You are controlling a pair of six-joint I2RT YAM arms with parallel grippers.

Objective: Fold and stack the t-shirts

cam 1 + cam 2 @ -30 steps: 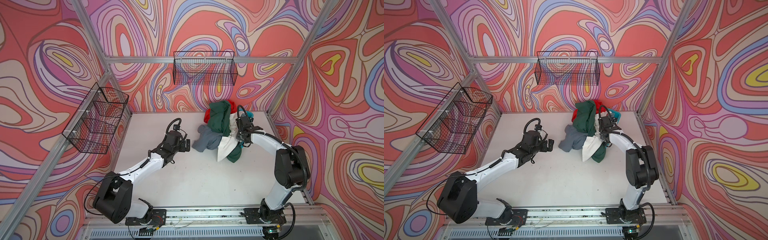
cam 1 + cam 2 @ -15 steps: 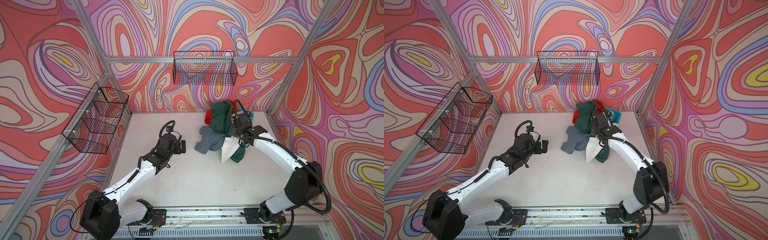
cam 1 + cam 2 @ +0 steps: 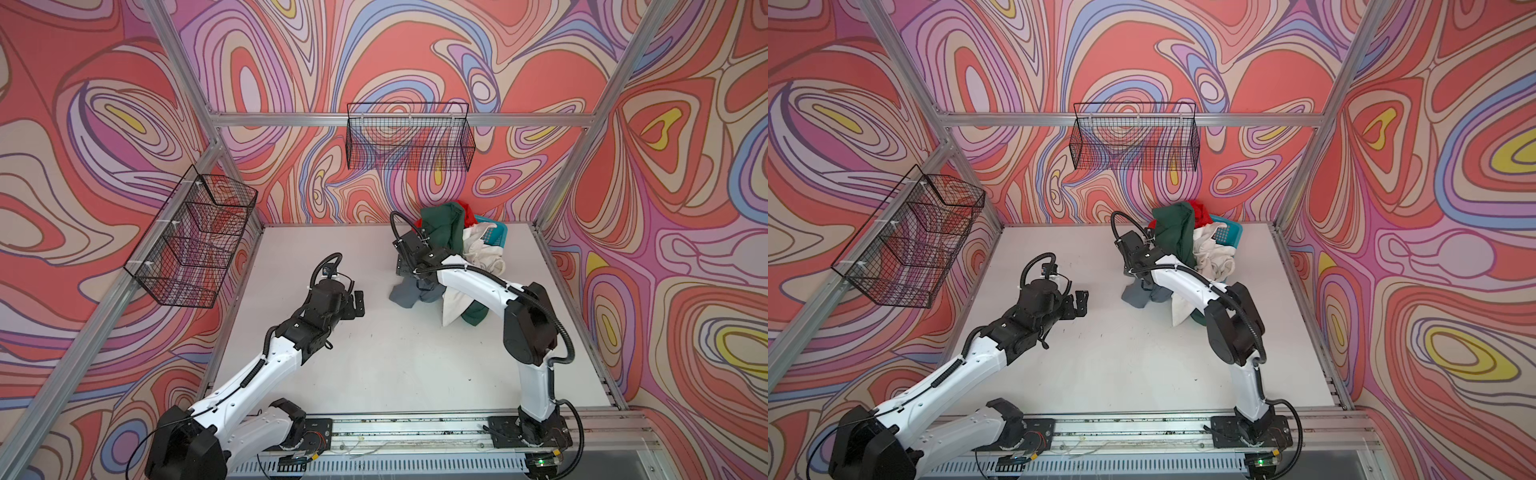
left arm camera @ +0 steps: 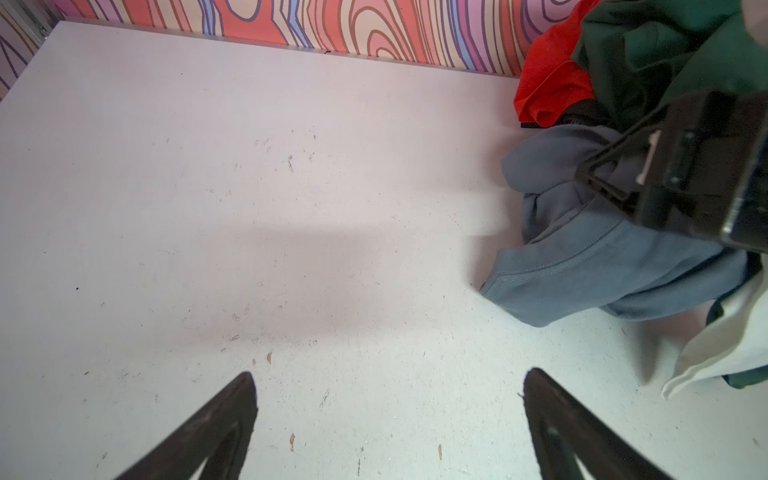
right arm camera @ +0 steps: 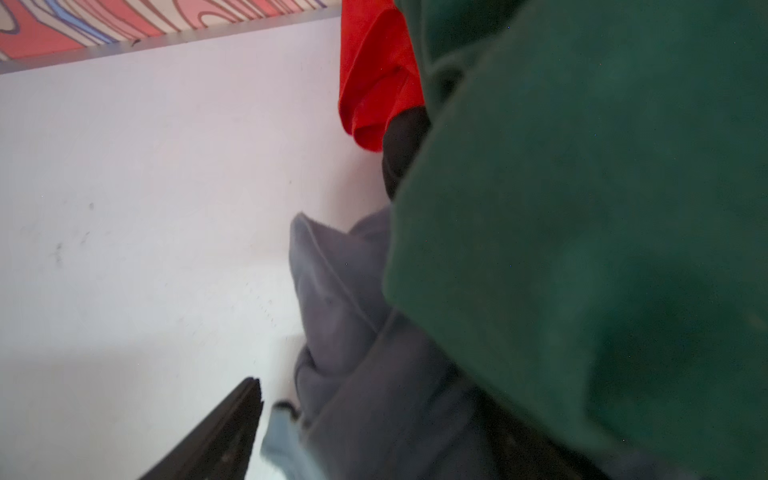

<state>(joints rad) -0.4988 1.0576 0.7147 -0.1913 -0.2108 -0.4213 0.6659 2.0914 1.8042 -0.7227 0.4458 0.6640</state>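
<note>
My bench (image 3: 395, 365) is white, scuffed. Swirl-patterned walls (image 3: 291, 62) enclose it on an aluminium frame (image 3: 291, 119); two black wire baskets (image 3: 409, 137) hang there.

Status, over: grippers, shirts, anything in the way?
Left gripper open, over bare table. Right gripper open, jaws astride grey-blue shirt, no grip. Shirts unfolded, heaped at turquoise basket. Dark green shirt overlaps the grey-blue one.

T-shirts (image 3: 440, 232) heaped over basket (image 3: 496, 235), back right of table (image 3: 374, 365), left gripper (image 3: 358, 305) apart on their left
</note>
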